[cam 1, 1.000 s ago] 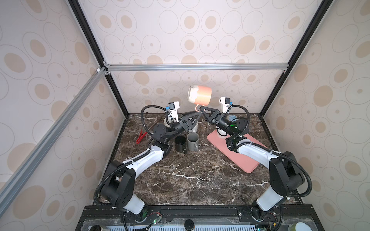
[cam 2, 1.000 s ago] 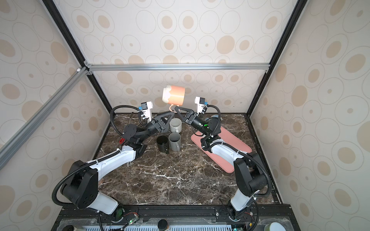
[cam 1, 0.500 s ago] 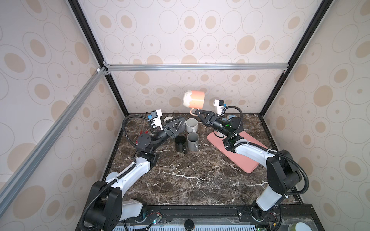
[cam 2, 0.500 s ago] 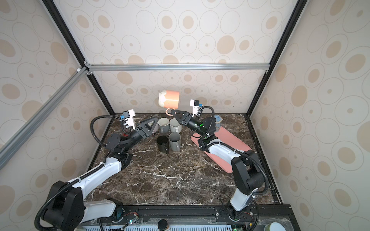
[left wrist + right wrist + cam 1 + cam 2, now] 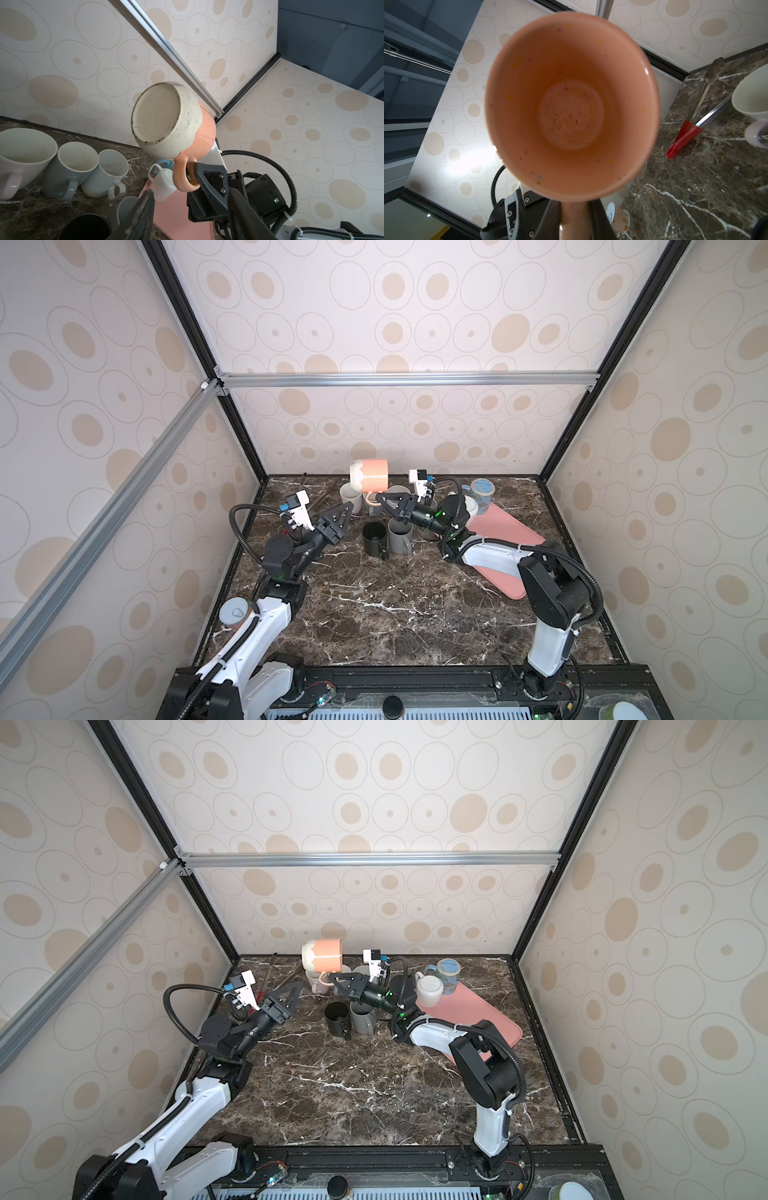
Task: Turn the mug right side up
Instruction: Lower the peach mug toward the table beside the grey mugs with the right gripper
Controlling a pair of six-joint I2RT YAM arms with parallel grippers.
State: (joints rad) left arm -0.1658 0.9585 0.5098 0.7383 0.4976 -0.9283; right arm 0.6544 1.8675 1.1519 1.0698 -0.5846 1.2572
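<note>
The mug (image 5: 370,475) (image 5: 323,955) is peach-orange with a speckled cream base. It hangs in the air over the back of the table, lying on its side, with its base to the left and its mouth to the right. My right gripper (image 5: 380,499) (image 5: 574,209) is shut on the mug's handle, under the body. The right wrist view looks straight into the mug's mouth (image 5: 571,104). My left gripper (image 5: 345,512) (image 5: 191,199) is open and holds nothing. It sits lower and left of the mug, apart from it. Its wrist view shows the mug's base (image 5: 158,116).
Several upright mugs crowd the back middle: a white mug (image 5: 350,497), a black mug (image 5: 374,537) and a grey mug (image 5: 400,536). A pink tray (image 5: 507,539) at the right carries an upturned white mug (image 5: 471,506) beside a blue patterned mug (image 5: 482,489). Red-handled tongs (image 5: 683,139) lie back left.
My left gripper has pulled away from the mug, back to the left and lower. The right gripper has carried the mug down and a little left.
</note>
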